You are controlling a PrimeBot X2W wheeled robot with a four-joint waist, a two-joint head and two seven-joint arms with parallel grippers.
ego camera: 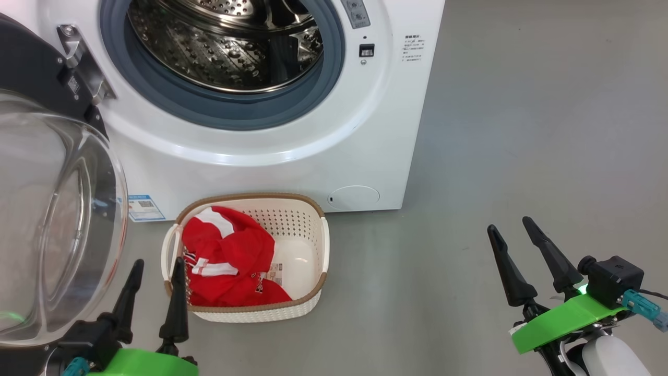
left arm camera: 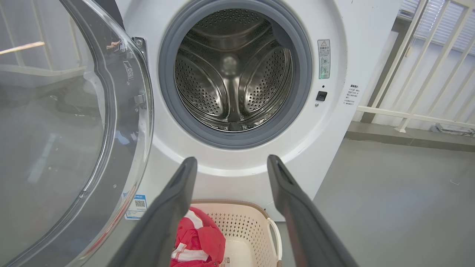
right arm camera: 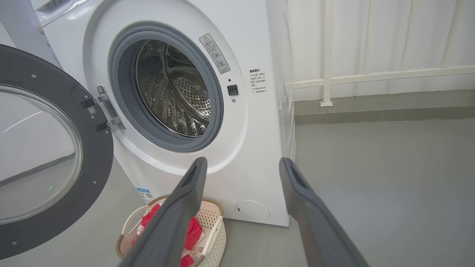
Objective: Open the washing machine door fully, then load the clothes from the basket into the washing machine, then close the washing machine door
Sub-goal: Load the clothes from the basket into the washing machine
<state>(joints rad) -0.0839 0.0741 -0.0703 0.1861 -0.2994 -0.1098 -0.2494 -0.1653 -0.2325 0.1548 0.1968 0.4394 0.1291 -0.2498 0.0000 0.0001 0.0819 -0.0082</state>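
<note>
– Clothes first: where do they lie?
– In the basket, low in the middle of the head view, heaped against its left side. Bright red cloth with white stripes and panels. On the right part of the basket's floor a paper label shows.
– And the basket?
– On the grey floor, just in front of the washing machine, below its round opening. It is cream, full of little holes, with a brown rim.
– The door?
– Wide open at the left of the frame, clear bulging window toward the camera, black ring hinged at the upper left. The steel drum shows inside the grey gasket at the top.
– Grippers?
– Left gripper at the lower left, fingers spread, grasping nothing; its right tip overlaps the basket's left edge in the picture. Right gripper at the lower right, over the floor, also spread, holding nothing.
</note>
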